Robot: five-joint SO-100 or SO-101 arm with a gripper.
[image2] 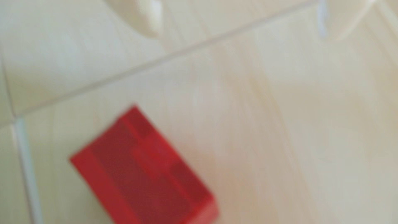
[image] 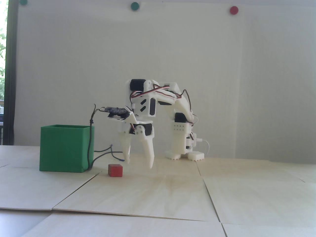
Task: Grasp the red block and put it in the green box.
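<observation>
In the fixed view we note the green box [image: 64,148] at left on the desk [image: 158,192]. Just right of it, apart, lies the red block [image: 115,170]. Further right, the tool [image: 139,164] hangs above the desk, spread wide, empty.

Looks like home or hobby robotics corner, not a lab: pale wood panels [image: 158,192] butted together as tabletop, plain white wall [image: 172,49] with coloured dots [image: 134,6], window [image: 3,74] showing foliage at left edge.
</observation>
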